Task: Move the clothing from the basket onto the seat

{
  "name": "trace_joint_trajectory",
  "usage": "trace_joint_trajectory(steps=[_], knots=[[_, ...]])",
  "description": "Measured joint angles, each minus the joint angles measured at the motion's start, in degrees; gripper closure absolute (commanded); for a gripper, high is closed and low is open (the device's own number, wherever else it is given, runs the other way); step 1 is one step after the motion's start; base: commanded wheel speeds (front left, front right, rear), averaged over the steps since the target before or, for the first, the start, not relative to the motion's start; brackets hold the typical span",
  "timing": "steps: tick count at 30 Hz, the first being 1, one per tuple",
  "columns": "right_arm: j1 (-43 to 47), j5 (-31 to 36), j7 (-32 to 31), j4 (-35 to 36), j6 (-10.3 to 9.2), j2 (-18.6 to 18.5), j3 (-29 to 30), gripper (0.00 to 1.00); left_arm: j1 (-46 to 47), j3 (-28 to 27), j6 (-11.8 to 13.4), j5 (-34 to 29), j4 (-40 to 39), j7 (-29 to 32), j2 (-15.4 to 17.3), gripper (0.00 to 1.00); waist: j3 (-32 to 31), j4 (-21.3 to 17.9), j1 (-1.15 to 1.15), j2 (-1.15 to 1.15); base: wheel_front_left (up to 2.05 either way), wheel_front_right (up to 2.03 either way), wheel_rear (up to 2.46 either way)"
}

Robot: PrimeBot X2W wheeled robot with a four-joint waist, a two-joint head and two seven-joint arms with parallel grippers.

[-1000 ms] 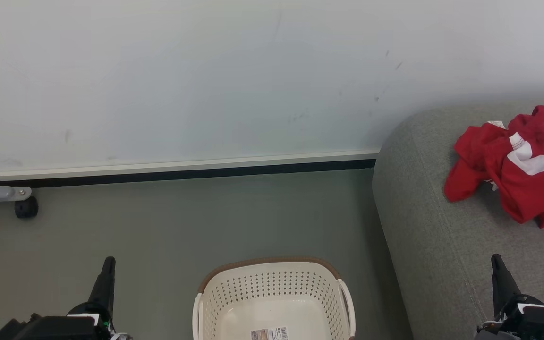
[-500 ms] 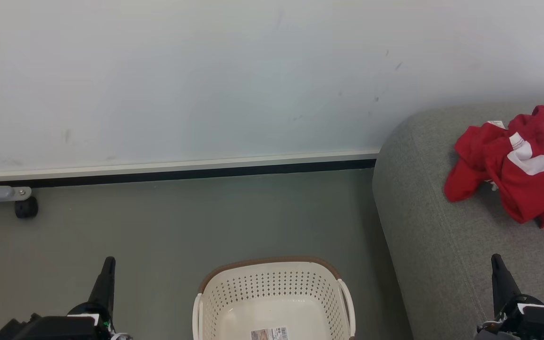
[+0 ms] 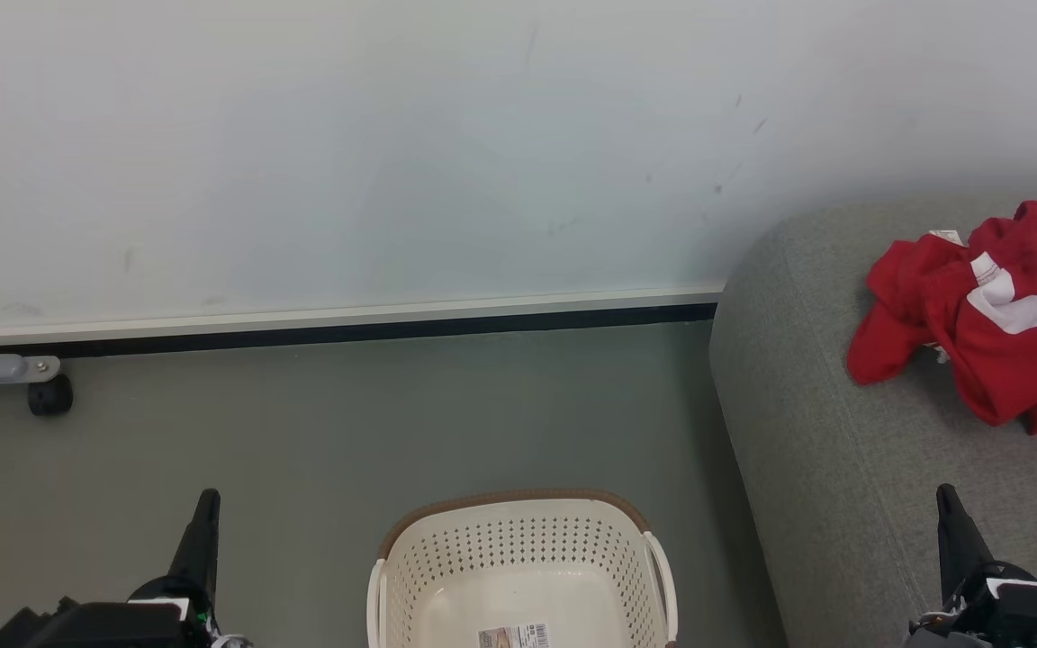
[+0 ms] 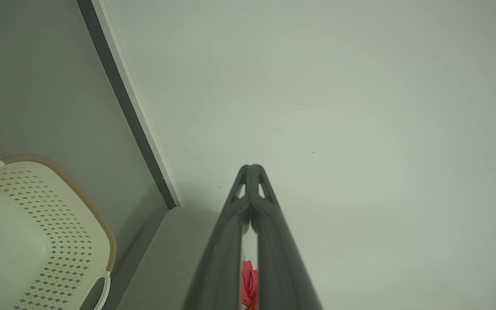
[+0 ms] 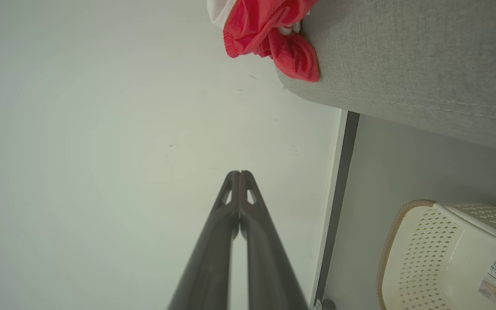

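The red clothing point(image 3: 987, 315) with white panels lies crumpled on the grey seat point(image 3: 825, 468) at the right. On the floor in front of me stands the cream basket point(image 3: 518, 549), holding nothing but a sticker label on its bottom. My left gripper point(image 3: 207, 498) hangs shut to the basket's left, and my right gripper point(image 3: 945, 492) hangs shut over the seat's front part. The wrist views show each pair of fingers pressed together, left gripper point(image 4: 251, 167) and right gripper point(image 5: 239, 173), with the basket point(image 4: 28, 224) point(image 5: 437, 249) and clothing point(image 5: 269, 30) off to the side.
A pale wall point(image 3: 392, 153) with a dark skirting strip point(image 3: 347, 331) runs behind the grey floor point(image 3: 347, 423). A grey leg on a black caster point(image 3: 49, 396) stands at the far left by the wall.
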State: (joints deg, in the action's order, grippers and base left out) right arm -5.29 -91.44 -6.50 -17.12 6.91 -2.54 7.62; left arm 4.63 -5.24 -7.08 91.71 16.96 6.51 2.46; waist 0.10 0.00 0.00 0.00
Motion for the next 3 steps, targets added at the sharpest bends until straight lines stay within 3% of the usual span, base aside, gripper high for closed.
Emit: trace_joint_trajectory(steps=[3], knots=[[0.0,0.0,0.0,0.0,0.0,0.0,0.0,1.0,0.0,0.0,0.0,0.0,0.0,0.0,0.0,1.0,0.0,0.0,0.0,0.0,0.0,0.0,0.0]])
